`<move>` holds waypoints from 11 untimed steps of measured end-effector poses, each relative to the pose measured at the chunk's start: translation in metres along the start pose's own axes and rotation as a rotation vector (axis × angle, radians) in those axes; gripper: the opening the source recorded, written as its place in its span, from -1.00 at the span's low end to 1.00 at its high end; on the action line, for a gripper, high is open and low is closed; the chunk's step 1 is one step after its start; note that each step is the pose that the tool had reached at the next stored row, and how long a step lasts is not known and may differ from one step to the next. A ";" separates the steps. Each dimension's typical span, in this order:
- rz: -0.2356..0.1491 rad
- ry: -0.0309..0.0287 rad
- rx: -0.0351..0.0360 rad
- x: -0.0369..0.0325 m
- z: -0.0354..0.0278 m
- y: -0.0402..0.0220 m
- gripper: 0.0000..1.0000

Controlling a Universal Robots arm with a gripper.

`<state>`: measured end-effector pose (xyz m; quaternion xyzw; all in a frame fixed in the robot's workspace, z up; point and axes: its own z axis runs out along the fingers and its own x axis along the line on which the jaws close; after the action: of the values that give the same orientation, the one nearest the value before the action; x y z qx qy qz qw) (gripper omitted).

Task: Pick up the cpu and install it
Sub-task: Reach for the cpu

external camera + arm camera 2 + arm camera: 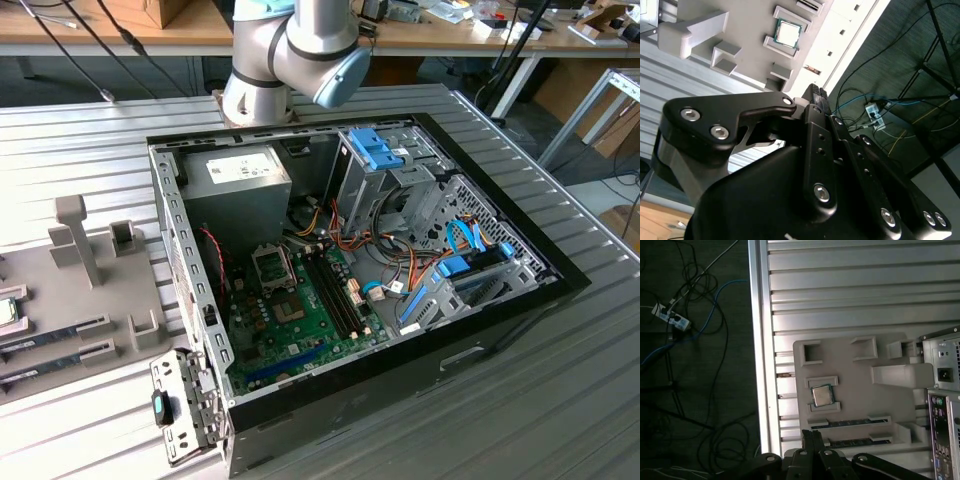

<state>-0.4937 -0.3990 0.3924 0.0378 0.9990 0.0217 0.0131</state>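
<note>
Though ledges [821, 381] flank the cpu [822, 395], two of its edges stand free.

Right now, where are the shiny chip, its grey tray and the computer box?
chip [822, 395]: first wrist view, middle of its metal top.
grey tray [852, 377]: first wrist view, bare flat part.
computer box [380, 405]: exterior view, black side wall.
</note>
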 end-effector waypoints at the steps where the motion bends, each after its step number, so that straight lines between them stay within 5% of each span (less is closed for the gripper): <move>1: 0.000 -0.0001 0.0000 0.0001 0.0000 0.0000 -0.79; 11: 0.000 -0.0001 0.0000 0.0008 0.0028 -0.0002 -0.79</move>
<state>-0.4944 -0.3990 0.3895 0.0379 0.9990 0.0217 0.0131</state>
